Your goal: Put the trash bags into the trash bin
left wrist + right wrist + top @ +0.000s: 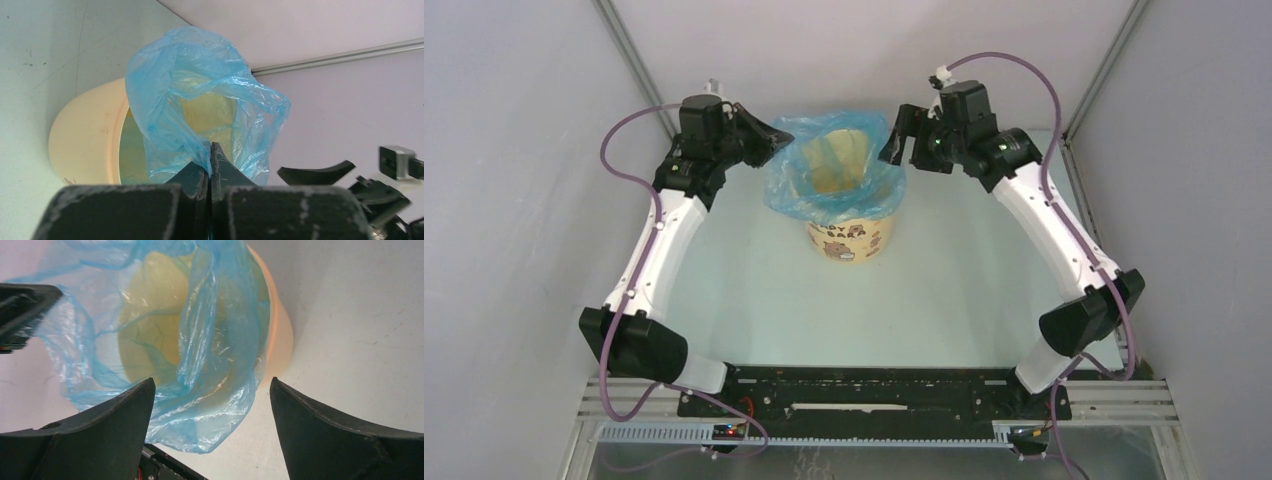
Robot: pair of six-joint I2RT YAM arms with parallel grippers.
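Pretty bright and even all round, soft white light, probably from overhead. The trash bin [852, 240] barely throws a shadow. In front of the bin the table [944, 290] looks washed out. Over the bin's rim the trash bag [824, 170] shows small glints. Wrist views go soft below the bin.

Left arm [662, 235] and right arm [1064, 230] reach forward, bent inward; left gripper [211, 150] pinches the bag [200, 85], right gripper [212, 385] gapes wide.
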